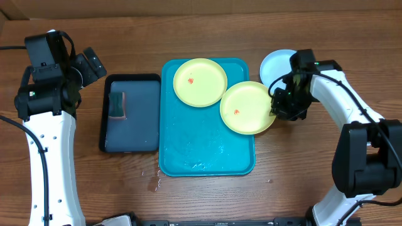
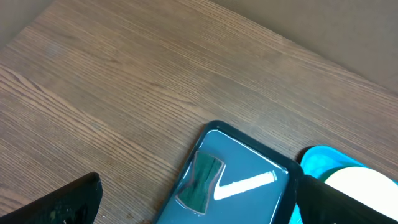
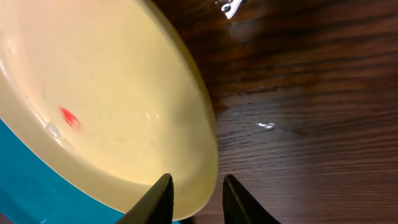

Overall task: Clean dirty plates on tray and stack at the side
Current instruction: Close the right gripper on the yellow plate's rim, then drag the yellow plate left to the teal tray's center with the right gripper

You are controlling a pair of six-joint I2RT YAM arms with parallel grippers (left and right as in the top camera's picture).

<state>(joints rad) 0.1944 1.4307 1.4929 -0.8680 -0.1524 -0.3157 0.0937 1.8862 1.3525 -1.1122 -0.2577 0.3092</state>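
Note:
The teal tray (image 1: 207, 150) lies mid-table. One pale yellow-green plate (image 1: 200, 82) with a red smear rests at its far end. A second yellow-green plate (image 1: 247, 107) (image 3: 112, 93), smeared red (image 3: 69, 117), overhangs the tray's right rim. My right gripper (image 1: 276, 107) (image 3: 198, 177) is partly open astride this plate's right edge, one finger over the inside and one outside. A light blue plate (image 1: 275, 66) lies on the table behind that gripper, partly hidden. My left gripper (image 1: 94, 63) (image 2: 198, 180) hangs wide open above the far left of the table, holding nothing.
A dark navy tray (image 1: 130, 132) (image 2: 249, 162) with a green sponge (image 1: 117, 105) (image 2: 200, 183) in water sits left of the teal tray. Water drops lie on the table near the teal tray's front left corner (image 1: 154, 182).

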